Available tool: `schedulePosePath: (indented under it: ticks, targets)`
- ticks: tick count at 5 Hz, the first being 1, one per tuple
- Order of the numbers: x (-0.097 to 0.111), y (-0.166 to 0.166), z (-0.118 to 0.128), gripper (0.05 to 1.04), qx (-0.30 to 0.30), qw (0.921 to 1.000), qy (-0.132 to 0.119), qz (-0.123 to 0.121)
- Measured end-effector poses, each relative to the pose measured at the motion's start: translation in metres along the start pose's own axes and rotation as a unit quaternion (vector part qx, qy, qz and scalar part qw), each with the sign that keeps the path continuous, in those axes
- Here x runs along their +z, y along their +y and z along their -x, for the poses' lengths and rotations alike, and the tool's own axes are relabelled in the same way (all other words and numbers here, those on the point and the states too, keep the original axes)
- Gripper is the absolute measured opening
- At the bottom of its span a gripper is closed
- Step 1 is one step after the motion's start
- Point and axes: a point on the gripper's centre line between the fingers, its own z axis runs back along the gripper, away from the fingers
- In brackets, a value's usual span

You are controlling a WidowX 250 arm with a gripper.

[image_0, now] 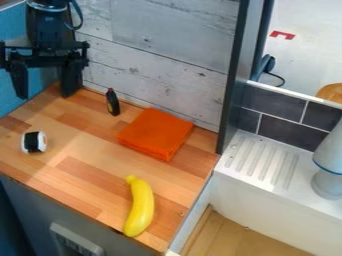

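one black gripper (45, 96), fingers spread, nothing grasped, at the wooden counter's (87, 157) far corner; stage, by judgement: pre-grasp. one small dark bottle-like item (113, 103), upright, near it, beside a folded orange cloth (157, 133). one yellow banana (139, 207), near edge. any pick-up calls for alignment, lowering, then closing.

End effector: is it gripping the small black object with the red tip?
No, the end effector has its fingers spread apart, and the small black object is off to their right in the view.
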Motion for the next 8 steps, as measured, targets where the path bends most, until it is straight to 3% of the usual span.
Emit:
schedulePosePath:
  ticks: [1,2,3,4,5,6,7,8]
  targets:
    - [-0.009,0.0,0.002,1.005,-0.003,0.9999,0.012,-0.01]
    - [-0.022,-0.016,-0.006,1.005,-0.066,0.9977,-0.001,0.016]
    - [-0.028,-0.018,-0.013,1.005,-0.013,0.9993,-0.028,0.022]
    - [-0.045,-0.01,-0.026,1.005,-0.004,0.9996,-0.022,0.015]
    - [-0.065,-0.002,-0.049,1.005,-0.084,0.9961,-0.007,0.024]
    - [-0.076,-0.003,-0.057,1.005,-0.165,0.9848,-0.01,0.051]
    - [-0.088,-0.006,-0.065,1.005,-0.253,0.9617,-0.014,0.104]
    - [-0.104,-0.004,-0.07,1.005,-0.259,0.9592,-0.049,0.103]
